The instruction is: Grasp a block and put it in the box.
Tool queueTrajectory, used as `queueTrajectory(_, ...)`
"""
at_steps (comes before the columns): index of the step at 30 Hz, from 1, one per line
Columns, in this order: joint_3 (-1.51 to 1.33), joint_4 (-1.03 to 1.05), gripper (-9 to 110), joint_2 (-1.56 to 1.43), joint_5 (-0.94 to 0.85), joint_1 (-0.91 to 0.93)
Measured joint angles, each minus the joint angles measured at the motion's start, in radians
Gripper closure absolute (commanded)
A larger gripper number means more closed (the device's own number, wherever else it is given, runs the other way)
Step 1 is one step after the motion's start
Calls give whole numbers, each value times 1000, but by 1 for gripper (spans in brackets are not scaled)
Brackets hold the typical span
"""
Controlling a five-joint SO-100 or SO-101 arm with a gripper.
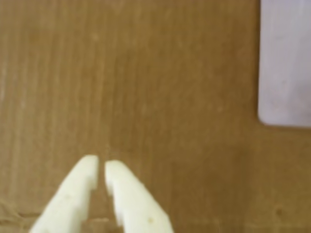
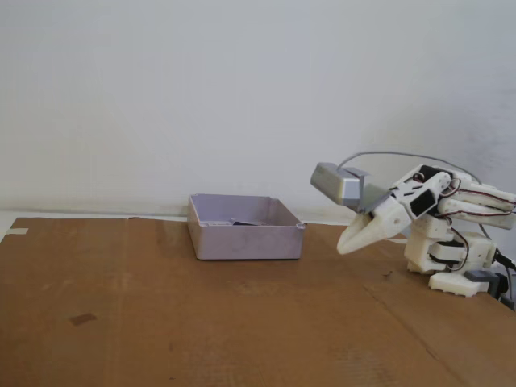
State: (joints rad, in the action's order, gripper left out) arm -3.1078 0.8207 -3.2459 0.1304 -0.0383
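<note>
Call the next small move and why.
Probably hold or park the arm: the gripper looks shut and empty above bare cardboard, clear of the box, and a dark shape, likely the block, already lies inside the box in the fixed view.

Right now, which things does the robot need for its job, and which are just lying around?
For the job:
- the box
- a dark thing inside the box, maybe the block
- the pincer, nearly closed and empty

Just lying around:
- the cardboard sheet under everything
- a small dark mark on it
</note>
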Motion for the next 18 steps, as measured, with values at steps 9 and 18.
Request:
queueTrajectory(9,0,149,102,0,0,6)
queueTrajectory(18,0,296,102,-2,0,5)
